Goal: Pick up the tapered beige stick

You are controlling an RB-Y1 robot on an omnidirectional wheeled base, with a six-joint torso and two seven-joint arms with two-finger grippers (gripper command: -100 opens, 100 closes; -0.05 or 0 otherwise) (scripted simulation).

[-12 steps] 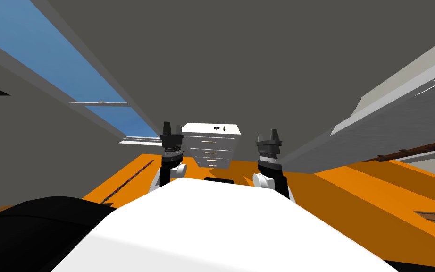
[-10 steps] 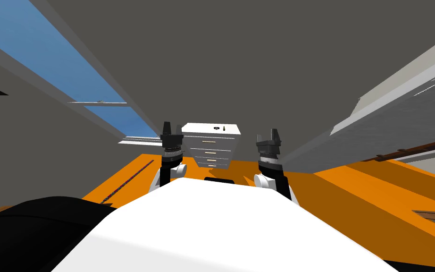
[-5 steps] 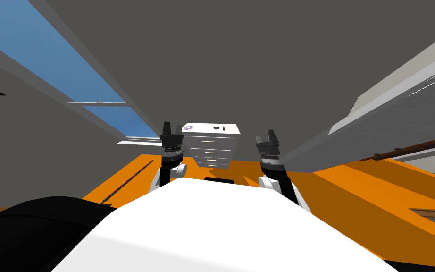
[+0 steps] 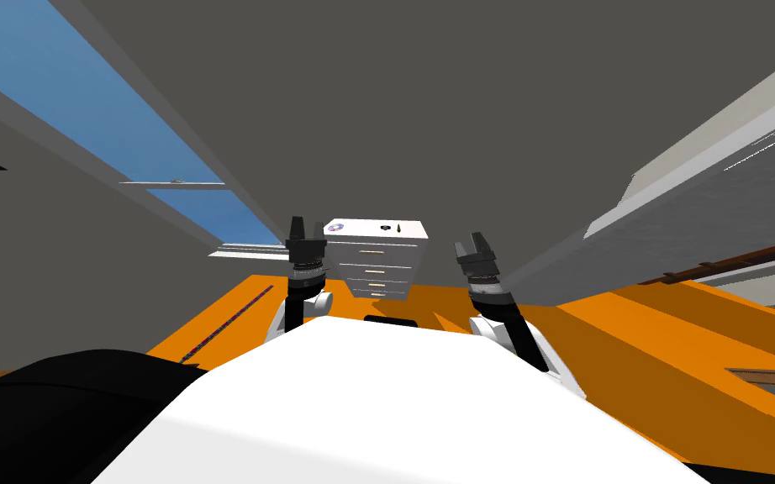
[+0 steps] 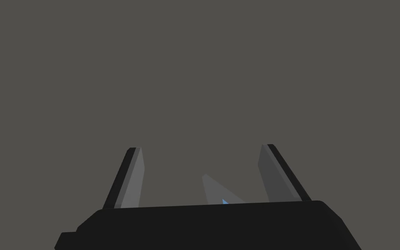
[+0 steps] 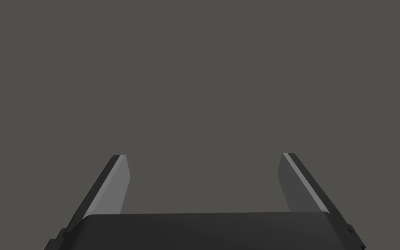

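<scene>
Right gripper (image 4: 472, 241) has its fingers spread and empty, raised and tilted, and faces a flat grey surface. Left gripper (image 4: 297, 224) is likewise spread and empty, held upright. The tapered stick (image 4: 398, 228), rendered dark olive, sits on top of the white chest of drawers (image 4: 394, 265), ahead of both grippers and well apart from them, just beside a small dark item (image 4: 385, 228). Its thin end points away, but it is too small to tell whether it stands or lies. The right arm looks slightly nearer, so the reach goes forward and inward.
</scene>
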